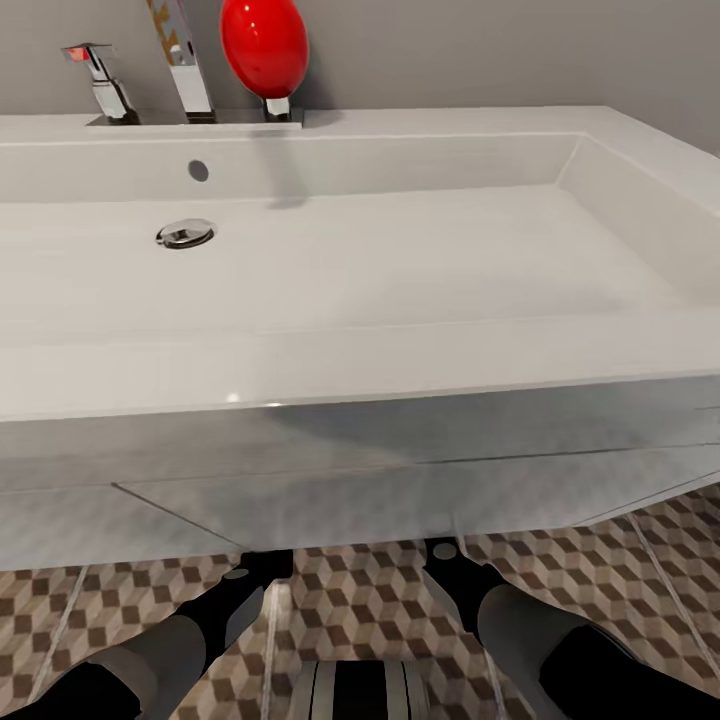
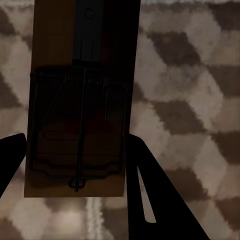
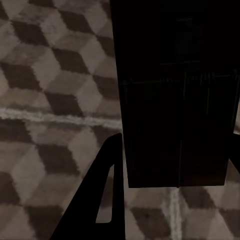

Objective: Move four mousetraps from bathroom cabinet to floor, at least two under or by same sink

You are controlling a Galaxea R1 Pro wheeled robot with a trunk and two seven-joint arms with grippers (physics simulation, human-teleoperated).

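A tan wooden mousetrap (image 2: 80, 100) with a dark wire frame sits between the fingers of my left gripper (image 2: 75, 136), which is shut on its long edges, close over the cube-patterned bathroom floor (image 2: 190, 100). A second mousetrap (image 3: 175, 100), deep in shadow, is held the same way in my right gripper (image 3: 176, 142) above the floor (image 3: 55, 90). In the head view both forearms (image 1: 225, 600) (image 1: 470, 590) reach under the white vanity (image 1: 350, 480) below the sink (image 1: 350, 360), which hides both grippers. I cannot tell whether either trap touches the tiles.
The wide white basin carries a chrome tap (image 1: 185, 60) and a red ball (image 1: 265, 45) at its back edge. The vanity front overhangs my wrists closely. Patterned floor (image 1: 370, 600) shows between my arms, and my base (image 1: 360, 690) sits just below.
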